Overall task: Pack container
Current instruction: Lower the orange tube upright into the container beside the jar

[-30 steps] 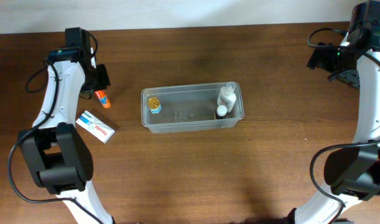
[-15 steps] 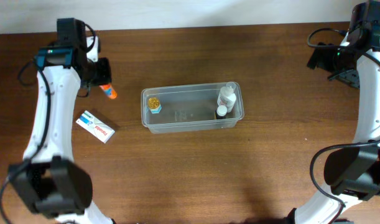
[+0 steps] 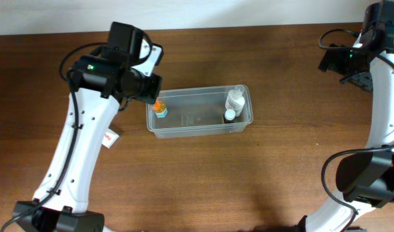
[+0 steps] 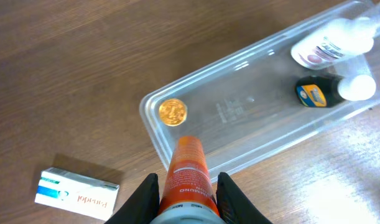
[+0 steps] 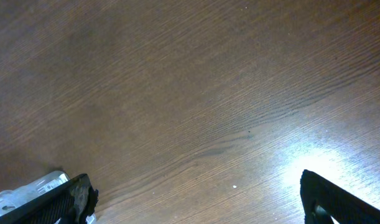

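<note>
Overhead view; entries by size, largest first.

1. Table (image 3: 267, 187): brown wood, carries everything.
2. Container (image 3: 197, 131): clear tub at mid-table, top open, middle of its floor bare.
3. Left gripper (image 4: 188, 196): jaws clamped on the tube, poised over the tub's left end, apparently to drop it in.
4. Right gripper (image 5: 196, 199): jaws wide apart, nothing between them, parked well away at the far right edge.
5. White bottle (image 3: 235, 100): standing in the tub's right end.
6. Box (image 4: 78, 194): white and blue, on the table left of the tub, not yet packed.
7. Tube (image 4: 188, 165): orange, tip near the left rim.
8. Dark bottle (image 4: 329, 90): white cap, beside the white bottle.
9. Jar (image 4: 172, 112): gold lid, in the left corner, the likeliest obstacle just beyond the tube's tip.
</note>
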You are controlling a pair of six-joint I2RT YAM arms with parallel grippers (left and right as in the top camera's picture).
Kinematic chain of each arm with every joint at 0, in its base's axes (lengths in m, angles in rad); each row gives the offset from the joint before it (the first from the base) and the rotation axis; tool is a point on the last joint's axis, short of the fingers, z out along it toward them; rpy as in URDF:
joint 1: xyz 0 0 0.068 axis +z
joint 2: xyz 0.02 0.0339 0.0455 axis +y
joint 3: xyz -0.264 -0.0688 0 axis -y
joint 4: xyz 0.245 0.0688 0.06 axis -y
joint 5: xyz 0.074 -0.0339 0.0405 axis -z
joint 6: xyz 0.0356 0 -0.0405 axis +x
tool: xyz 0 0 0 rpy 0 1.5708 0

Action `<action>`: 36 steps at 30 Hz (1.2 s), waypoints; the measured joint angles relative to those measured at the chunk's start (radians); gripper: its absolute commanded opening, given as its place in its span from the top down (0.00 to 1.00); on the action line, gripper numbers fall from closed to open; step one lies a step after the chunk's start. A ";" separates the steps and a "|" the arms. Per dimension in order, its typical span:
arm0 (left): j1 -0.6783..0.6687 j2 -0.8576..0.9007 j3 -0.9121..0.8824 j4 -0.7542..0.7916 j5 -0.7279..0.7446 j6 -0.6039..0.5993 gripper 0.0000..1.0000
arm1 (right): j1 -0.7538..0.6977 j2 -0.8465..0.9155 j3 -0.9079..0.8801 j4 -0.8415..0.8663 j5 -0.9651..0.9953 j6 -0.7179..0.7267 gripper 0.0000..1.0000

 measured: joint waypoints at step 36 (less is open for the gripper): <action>-0.052 0.280 -0.027 0.034 -0.032 0.000 0.96 | 0.000 0.000 0.000 0.000 0.000 0.000 0.01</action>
